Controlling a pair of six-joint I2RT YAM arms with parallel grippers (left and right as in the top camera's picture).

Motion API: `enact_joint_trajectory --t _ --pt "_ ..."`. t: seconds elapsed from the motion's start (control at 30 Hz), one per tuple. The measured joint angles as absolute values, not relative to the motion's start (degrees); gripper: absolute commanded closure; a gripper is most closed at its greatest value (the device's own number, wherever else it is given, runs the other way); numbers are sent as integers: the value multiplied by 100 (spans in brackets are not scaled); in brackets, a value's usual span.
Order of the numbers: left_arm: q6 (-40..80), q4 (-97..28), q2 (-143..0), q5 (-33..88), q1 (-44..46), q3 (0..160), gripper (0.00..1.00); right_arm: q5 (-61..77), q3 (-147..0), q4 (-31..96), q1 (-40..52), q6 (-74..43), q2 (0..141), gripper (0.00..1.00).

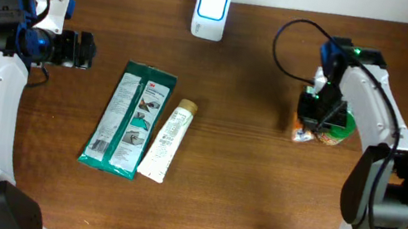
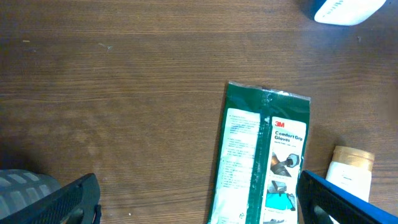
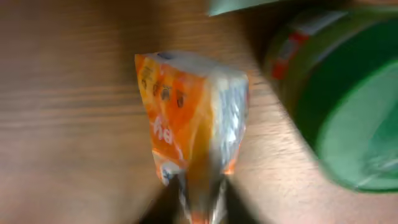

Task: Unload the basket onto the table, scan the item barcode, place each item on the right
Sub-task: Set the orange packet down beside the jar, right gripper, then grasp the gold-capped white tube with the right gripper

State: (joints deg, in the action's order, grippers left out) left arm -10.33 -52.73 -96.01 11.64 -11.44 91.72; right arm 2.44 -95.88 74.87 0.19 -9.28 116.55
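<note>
Orange packet (image 1: 302, 132) sits right of the scanner (image 1: 210, 13), under right gripper (image 1: 319, 116); grip state unreadable, blurred. Left gripper (image 1: 85, 51) left of scanner, jaws wide apart, empty.

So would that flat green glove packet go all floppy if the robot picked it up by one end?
Probably. The green glove packet lies thin and flat in soft-looking film, so it would likely droop. Its shiny wrapper may be a bit slippery. Being flat, it should slide rather than roll when pushed.
</note>
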Motion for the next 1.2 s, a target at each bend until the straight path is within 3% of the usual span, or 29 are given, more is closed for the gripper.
enact_joint_trajectory --t 0.2,0.37,0.4,0.43,0.53,0.73,0.87,0.93,1.03,1.2 --pt "-1033 -5271 -9601 1164 -1144 9172 1 913 -9690 7638 -196 -661 11653 43" --pt "-1033 -5275 -9601 1164 -1144 9172 1 2294 -10175 7782 329 -99 10975 41" --pt "-1033 -5273 -9601 1164 -1144 9172 1 2401 -10204 7815 639 -167 10694 35" --pt "-1033 -5273 -9601 1164 -1144 9172 1 2480 -10226 7819 840 -204 10536 2" --pt "-1033 -5271 -9601 1164 -1144 9172 1 2561 -10202 7529 1345 -714 10466 1" --pt "-1033 -5273 -9601 1164 -1144 9172 1 2554 -10182 6759 2316 -1772 10836 7" --pt "-1033 -5273 -9598 1164 -1144 9172 1 2349 -10178 6479 3035 -2405 11360 30" --pt "-1033 -5273 -9601 1164 -1144 9172 1 2246 -10178 6479 3199 -2504 11559 37" --pt "-1033 -5271 -9601 1164 -1144 9172 1 2023 -10053 6276 3356 -2683 11769 40" --pt "-1033 -5277 -9601 1164 -1144 9172 1 1885 -8982 4755 3562 -3194 11926 45"
